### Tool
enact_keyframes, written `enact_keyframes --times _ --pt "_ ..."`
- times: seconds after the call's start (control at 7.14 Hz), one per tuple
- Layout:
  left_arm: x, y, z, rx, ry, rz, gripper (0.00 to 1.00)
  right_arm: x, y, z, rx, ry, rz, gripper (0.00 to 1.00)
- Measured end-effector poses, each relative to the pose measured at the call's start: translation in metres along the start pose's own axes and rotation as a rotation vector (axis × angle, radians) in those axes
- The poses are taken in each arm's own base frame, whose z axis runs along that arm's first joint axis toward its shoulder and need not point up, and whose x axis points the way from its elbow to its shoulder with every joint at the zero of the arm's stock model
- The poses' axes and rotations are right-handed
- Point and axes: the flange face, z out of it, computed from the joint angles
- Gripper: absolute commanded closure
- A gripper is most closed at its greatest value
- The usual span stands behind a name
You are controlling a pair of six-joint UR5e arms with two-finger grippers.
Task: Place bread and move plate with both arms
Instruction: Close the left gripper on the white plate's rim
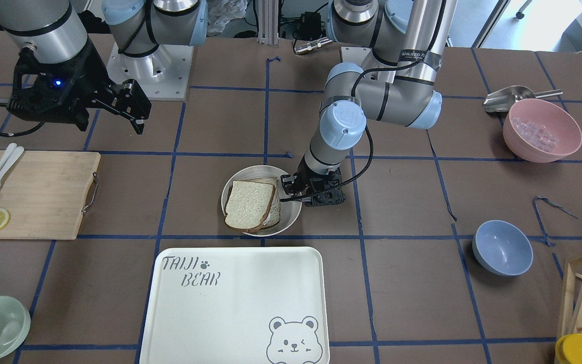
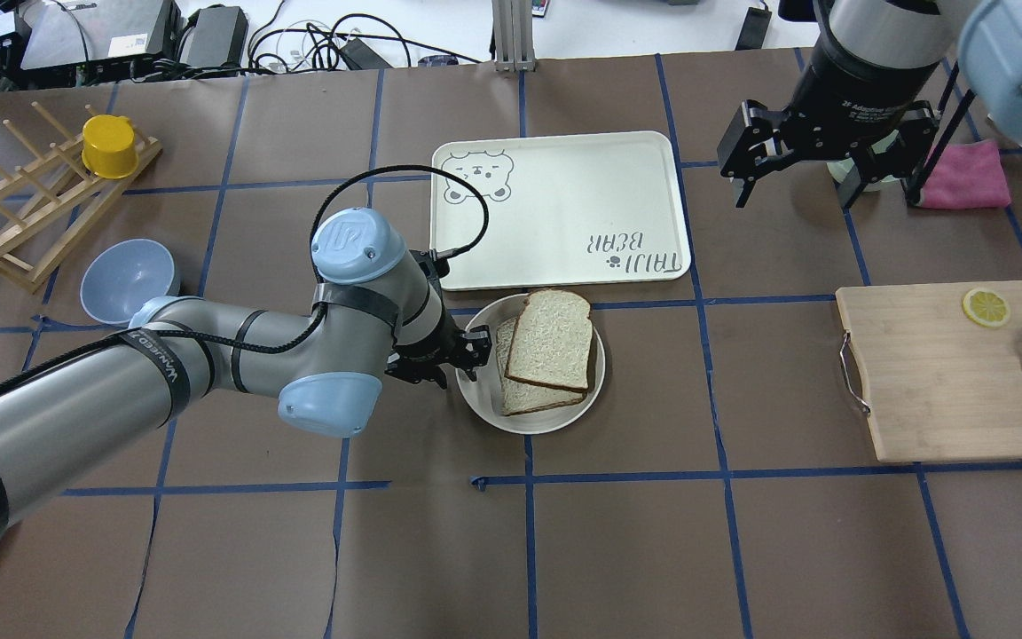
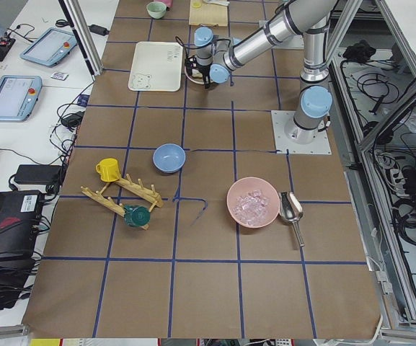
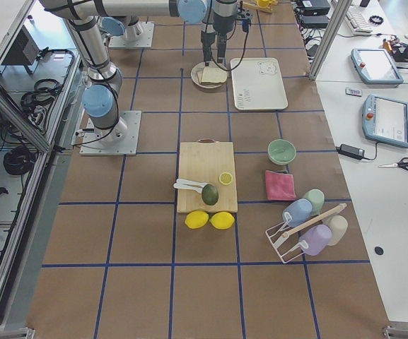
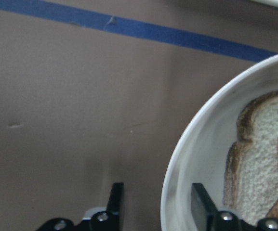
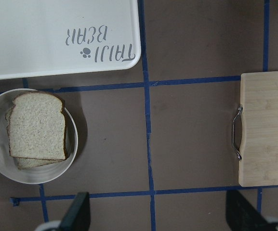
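Hand [image 5: 156,202] (left) part-open astride plate [image 5: 175,163] rim

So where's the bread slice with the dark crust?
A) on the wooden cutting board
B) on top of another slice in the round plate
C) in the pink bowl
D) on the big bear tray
B: the dark-crusted bread slice lies on a thinner slice inside the round plate, not on the tray.
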Motion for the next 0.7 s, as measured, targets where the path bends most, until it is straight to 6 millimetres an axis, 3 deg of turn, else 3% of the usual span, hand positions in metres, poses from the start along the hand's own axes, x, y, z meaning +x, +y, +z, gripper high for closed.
enact_keyframes --times 0.42,0.7 --pt "0.006 0.002 -0.001 -0.017 0.05 0.002 1.0 0.0 0.0 0.001 -0.004 0.001 0.0 0.0" --pt "0.011 -0.002 -0.013 0.011 0.068 0.018 1.0 0.0 0.001 0.002 -0.007 0.001 0.0 0.0"
